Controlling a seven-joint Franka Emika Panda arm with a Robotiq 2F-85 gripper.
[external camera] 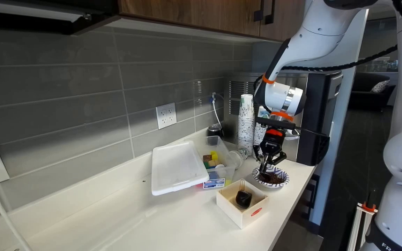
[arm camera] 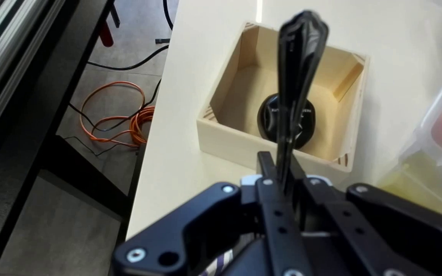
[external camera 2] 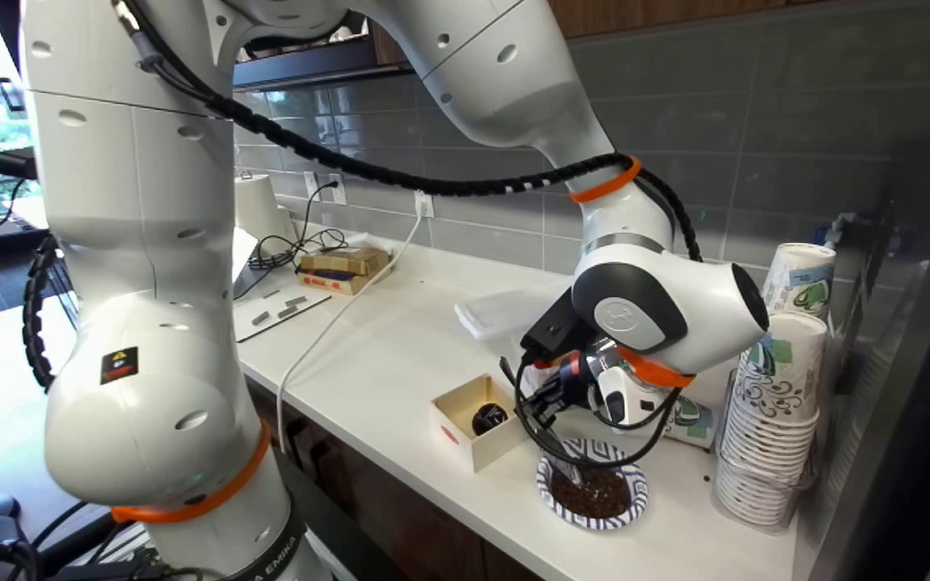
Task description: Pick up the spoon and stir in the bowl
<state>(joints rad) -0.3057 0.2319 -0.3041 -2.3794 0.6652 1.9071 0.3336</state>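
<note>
My gripper (arm camera: 281, 165) is shut on the dark, shiny spoon (arm camera: 299, 57), whose handle sticks up past the fingertips in the wrist view. In an exterior view the gripper (external camera 2: 539, 410) is above the near-left rim of the bowl, and the spoon's (external camera 2: 568, 466) lower end slants into the bowl's dark crumbly contents. The small bowl (external camera 2: 637, 494) has a blue-and-white patterned rim. In an exterior view the gripper (external camera: 264, 161) is over the left part of the bowl (external camera: 284, 178). Only a striped bit of the bowl (arm camera: 221, 263) shows in the wrist view, behind the gripper.
An open wooden box (external camera: 228, 213) holding a round black object (external camera: 244, 199) stands beside the bowl. A clear bin (external camera: 227, 157) of coloured pieces with a white lid (external camera: 178, 167) leaning on it is by the wall. Stacked paper cups (external camera 2: 772, 436) stand nearby. The counter's front edge is close.
</note>
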